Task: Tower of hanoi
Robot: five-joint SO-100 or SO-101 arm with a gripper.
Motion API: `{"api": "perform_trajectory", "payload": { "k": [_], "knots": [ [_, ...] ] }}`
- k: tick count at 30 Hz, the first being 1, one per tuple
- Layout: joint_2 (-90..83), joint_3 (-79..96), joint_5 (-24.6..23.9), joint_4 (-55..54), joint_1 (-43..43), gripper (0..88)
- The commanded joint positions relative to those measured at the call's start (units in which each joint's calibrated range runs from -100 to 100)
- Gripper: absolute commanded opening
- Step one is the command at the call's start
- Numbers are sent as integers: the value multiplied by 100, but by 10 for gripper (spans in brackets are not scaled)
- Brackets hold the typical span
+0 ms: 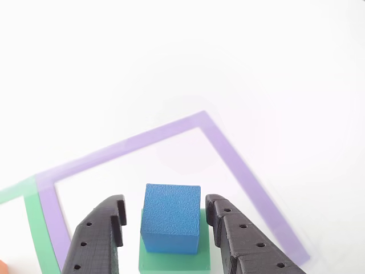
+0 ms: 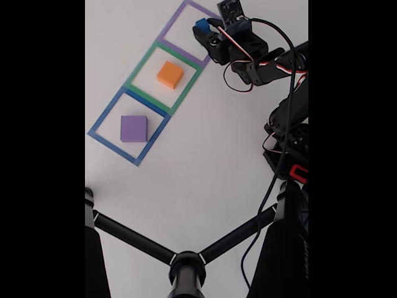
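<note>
End effector [image 1: 165, 220] open, fingers straddling small matte blue cube [image 1: 171, 217] atop green square block [image 1: 174, 260], bottom centre.

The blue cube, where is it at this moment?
The blue cube sits on the green block inside the purple outline, between the open gripper fingers in the other view.

Gripper [image 1: 164, 220], lower edge of other view: two matte black printed fingers [image 1: 98, 240], layer lines visible, small round holes in rows along sides. Arm [image 2: 273, 81], upper right of fixed view: black segments, red, white and black cables looping between joints, small blue board on top, red patch near base.
</note>
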Motion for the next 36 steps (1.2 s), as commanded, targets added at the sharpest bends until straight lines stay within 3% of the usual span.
{"api": "perform_trajectory", "payload": {
  "k": [1,7,13,21,27,36],
  "knots": [
    [-40,-26,0,-155,34,169],
    [-298,-26,0,-57,24,183],
    [-1372,-62,0,1117,-62,182],
    [-3576,-544,0,4299,-225,145],
    [-4715,-1562,0,6987,-637,4],
    [-5151,-3680,0,9894,-1558,1]
  ]
}}
